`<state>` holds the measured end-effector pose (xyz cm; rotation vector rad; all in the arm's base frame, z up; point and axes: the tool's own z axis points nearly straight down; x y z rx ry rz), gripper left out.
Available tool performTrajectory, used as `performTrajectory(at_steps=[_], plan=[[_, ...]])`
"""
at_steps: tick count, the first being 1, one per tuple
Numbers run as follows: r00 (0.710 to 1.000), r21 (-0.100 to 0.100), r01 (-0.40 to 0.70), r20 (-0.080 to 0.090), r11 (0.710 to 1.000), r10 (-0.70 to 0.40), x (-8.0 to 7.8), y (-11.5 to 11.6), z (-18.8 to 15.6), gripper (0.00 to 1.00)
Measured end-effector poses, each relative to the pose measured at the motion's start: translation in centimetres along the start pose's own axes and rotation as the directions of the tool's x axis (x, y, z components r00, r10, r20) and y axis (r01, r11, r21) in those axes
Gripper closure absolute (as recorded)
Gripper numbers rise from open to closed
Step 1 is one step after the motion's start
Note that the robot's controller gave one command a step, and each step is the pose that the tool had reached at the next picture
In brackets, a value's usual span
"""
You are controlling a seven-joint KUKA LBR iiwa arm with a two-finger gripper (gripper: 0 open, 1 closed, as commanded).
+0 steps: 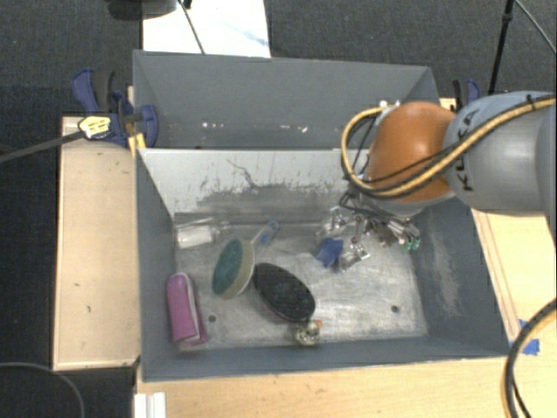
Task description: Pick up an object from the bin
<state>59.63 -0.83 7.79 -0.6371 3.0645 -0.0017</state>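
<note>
- The big grey arm point(513, 155) comes in from the right and bends down into the grey bin point(278, 103).
- A round orange cover point(409, 151) sits on its wrist, and yellow and black cables point(355, 142) loop around that cover.
- The gripper point(355, 238) hangs low under the orange cover. It is over the right half of the bin floor, near the back wall.
- The gripper looks like a shiny bunch of metal bits, and I cannot tell if it is spread or pressed together.
- A small blue thing point(328, 252) lies on the floor just beside the gripper, on the side toward the middle of the bin. It is the closest thing to the gripper (I cannot tell if the gripper touches it or pinches it).
- A black oval brush point(284, 292) lies a bit farther off, toward the front of the bin.
- A tiny brownish thing point(306, 333) sits just beside the black brush, by the front wall.
- A round teal brush point(230, 268) with a blue handle touches the black brush on its far side.
- A see-through thing point(195, 233) lies near the back wall, well apart from the gripper.
- A pink bottle point(181, 307) lies flat in the front left corner, farthest away.
- Nothing lies between the gripper and the small blue thing.
</note>
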Motion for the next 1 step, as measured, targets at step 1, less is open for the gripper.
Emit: performTrajectory(at_steps=[1], plan=[[1.0, 0.001, 0.003, -0.002, 1.0, -0.003, 2.99, -0.04, -13.34, 1.0]])
